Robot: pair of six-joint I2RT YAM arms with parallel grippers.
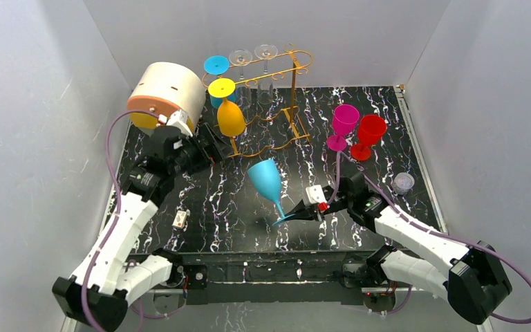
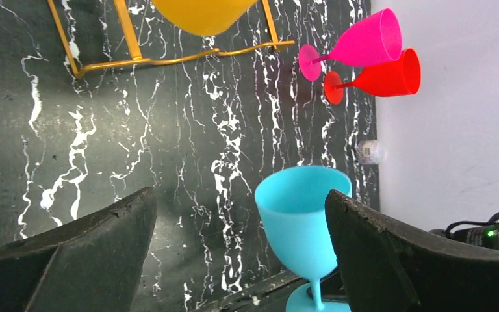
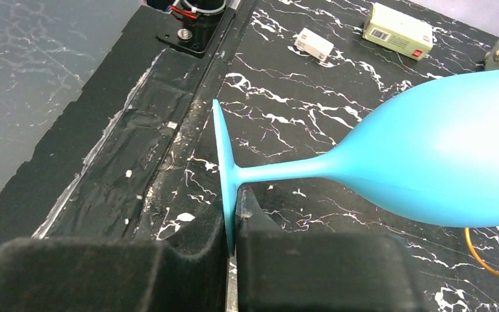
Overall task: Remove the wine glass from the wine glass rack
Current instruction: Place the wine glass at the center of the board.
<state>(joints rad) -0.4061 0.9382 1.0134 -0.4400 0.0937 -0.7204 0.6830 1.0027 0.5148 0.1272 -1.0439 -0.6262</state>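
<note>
We see the right gripper (image 3: 230,237) pinched on the blue wine glass (image 1: 266,178) foot, tilting it over the table (image 1: 214,200) clear of the wine glass rack (image 1: 295,104), probably to hand over, while the left gripper (image 1: 214,149) gapes empty beside the hanging yellow glass (image 1: 231,119).

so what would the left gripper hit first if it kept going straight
Probably the blue glass, which sits partly in the gap ahead of the left gripper, depth unclear.
</note>
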